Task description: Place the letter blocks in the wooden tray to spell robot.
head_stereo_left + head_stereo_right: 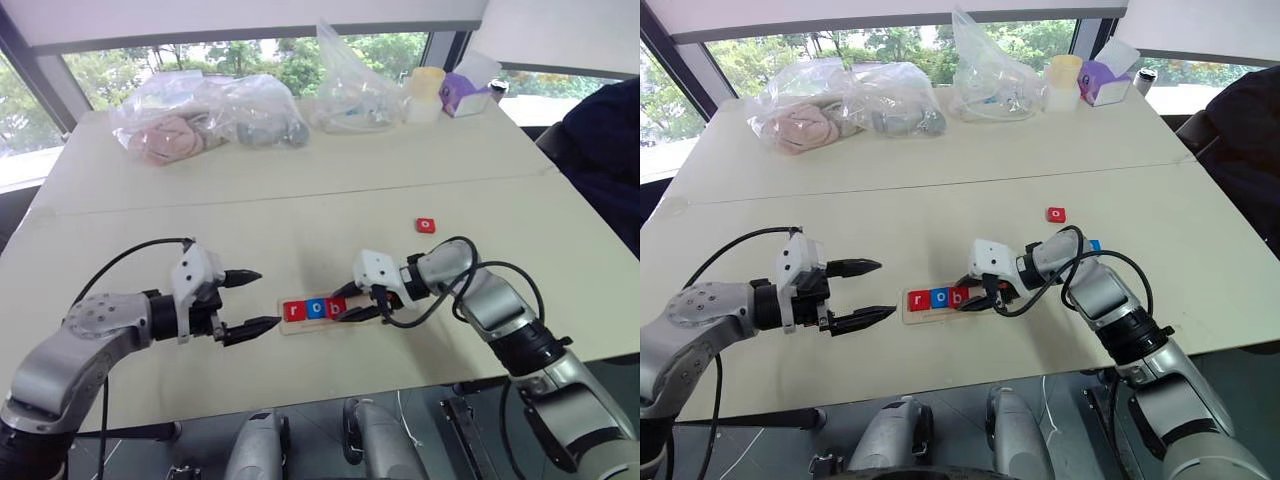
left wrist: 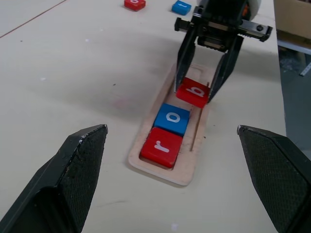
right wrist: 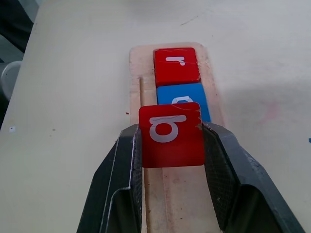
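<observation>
The wooden tray [image 1: 300,326] lies just below the middle of the left eye frame, a long, narrow pale-wood trough with a thin raised rim, its long axis running left to right across the cream table [image 1: 300,230]. In it sit a red "r" block [image 1: 293,311] at the left end and a blue "o" block [image 1: 315,309] touching it, both flat, glossy squares with white letters. My right gripper [image 3: 171,145] is closed on the red "b" block [image 3: 171,134], one black ribbed finger on each side edge, holding it tilted over the tray just beside the blue tile. My left gripper [image 1: 252,300] hangs empty at the tray's left end, fingers spread wide. A red "o" block [image 1: 426,225] lies right of centre on the table, well apart from the tray, and a blue block [image 2: 181,7] lies near it.
</observation>
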